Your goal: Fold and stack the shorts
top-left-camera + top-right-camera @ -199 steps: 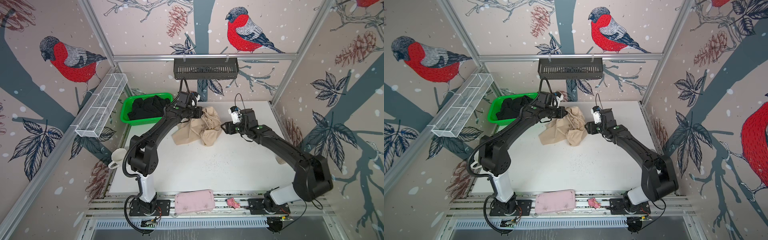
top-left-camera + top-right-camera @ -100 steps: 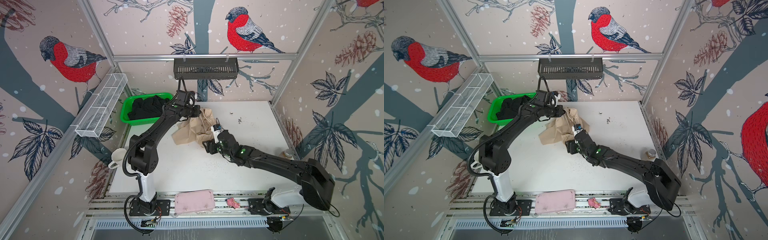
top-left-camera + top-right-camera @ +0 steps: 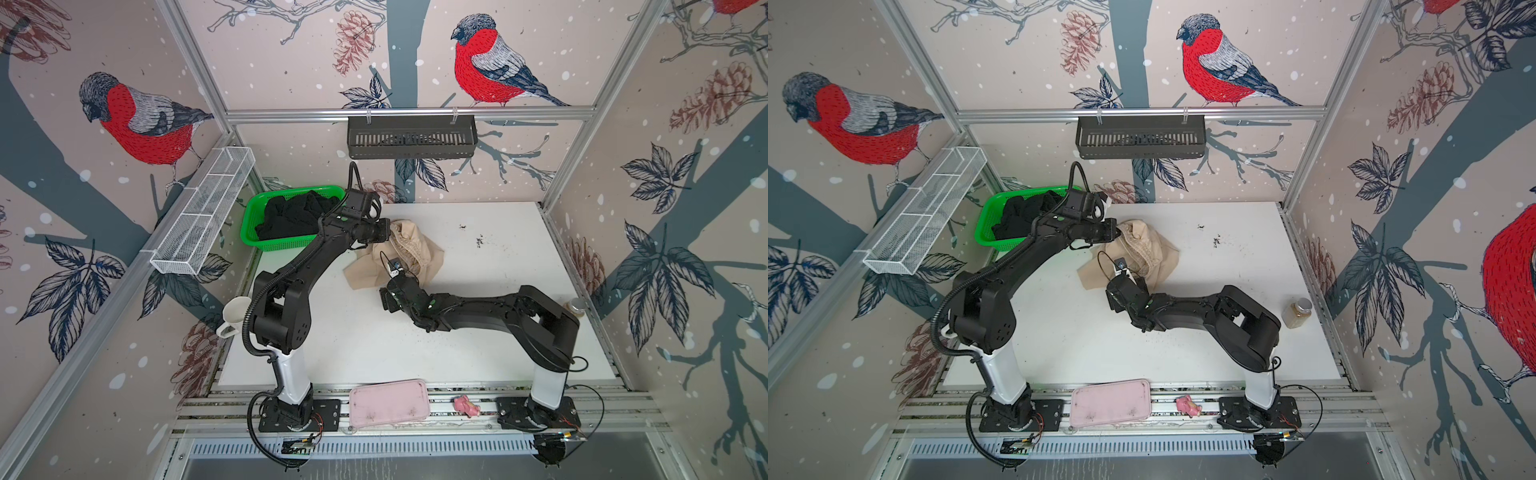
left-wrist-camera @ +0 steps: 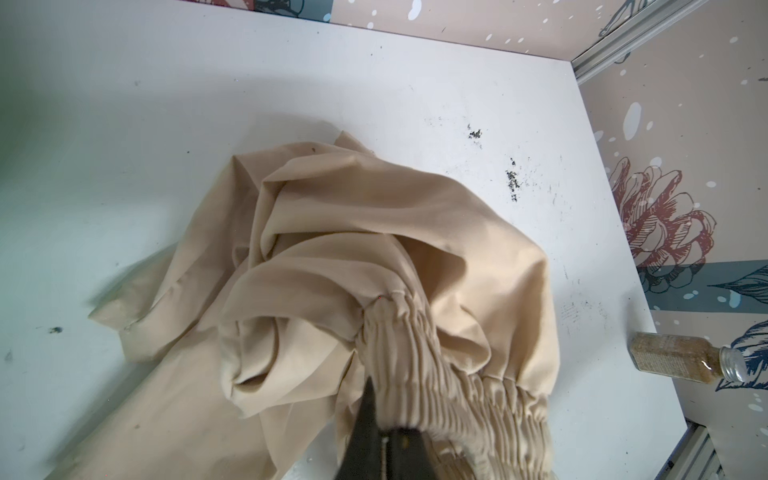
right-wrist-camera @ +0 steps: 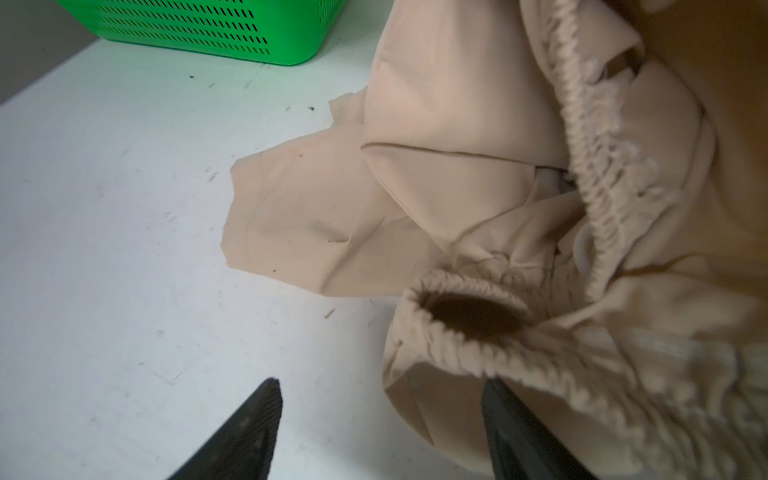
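Beige shorts [image 3: 1144,249] lie crumpled on the white tabletop [image 3: 1225,266]; the left pincer [image 3: 1116,231] meets their far edge; black shorts [image 3: 1021,216] fill the green basket [image 3: 984,232]; a jar [image 3: 1296,312] stands right.

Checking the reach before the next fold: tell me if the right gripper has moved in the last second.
Yes. The right gripper has swung from beside the tan shorts, on their far right side, toward the table's front edge, and now sits open by their near edge.
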{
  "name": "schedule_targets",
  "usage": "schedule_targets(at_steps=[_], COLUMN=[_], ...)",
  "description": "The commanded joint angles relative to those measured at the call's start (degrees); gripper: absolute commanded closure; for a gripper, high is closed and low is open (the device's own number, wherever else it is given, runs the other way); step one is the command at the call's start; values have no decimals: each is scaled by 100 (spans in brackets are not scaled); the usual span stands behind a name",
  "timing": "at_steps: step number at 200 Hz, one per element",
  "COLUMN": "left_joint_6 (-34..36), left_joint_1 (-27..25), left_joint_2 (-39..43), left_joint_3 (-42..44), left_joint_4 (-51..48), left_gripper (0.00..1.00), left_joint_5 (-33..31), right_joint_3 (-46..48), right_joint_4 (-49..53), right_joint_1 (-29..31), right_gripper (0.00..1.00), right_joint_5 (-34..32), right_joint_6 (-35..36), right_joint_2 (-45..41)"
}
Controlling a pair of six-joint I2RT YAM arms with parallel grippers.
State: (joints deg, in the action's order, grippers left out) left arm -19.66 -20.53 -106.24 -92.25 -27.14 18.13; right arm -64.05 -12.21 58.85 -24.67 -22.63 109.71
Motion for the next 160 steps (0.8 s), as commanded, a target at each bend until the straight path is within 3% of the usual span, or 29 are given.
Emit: schedule_targets(at_steps=[1, 21, 41, 60, 103, 116, 160], left_joint_6=[10, 70, 208, 477, 893, 1055, 1722], left_joint_1=[91, 97, 103, 122, 200, 203, 200], left_joint_2=[135, 215, 223, 239, 455, 589, 1351], left_joint_3=[115, 173, 83, -153, -947, -1127, -1447], left_joint_4=[121, 86, -115, -531, -1466, -1580, -1546], left_gripper=[100, 100, 100, 100, 100, 100, 100], left_joint_5=[-17, -95, -306, -913, -2250, -2283, -1839], right_joint_3=[-294, -204, -61, 206, 862, 675, -205], right_joint_4=[253, 39, -93, 24, 743, 1215, 2175], right_joint_1=[-16, -141, -213, -324, -1329, -1754, -2416], right_gripper=[24, 40, 78, 95, 98, 98, 98], right_joint_5=[-824, -675, -473, -284, 1019, 1694, 2291], right_joint_6=[423, 505, 592, 645, 1051, 1371, 2367], right_joint_2=[311, 313, 56, -493, -2457, -2892, -3741])
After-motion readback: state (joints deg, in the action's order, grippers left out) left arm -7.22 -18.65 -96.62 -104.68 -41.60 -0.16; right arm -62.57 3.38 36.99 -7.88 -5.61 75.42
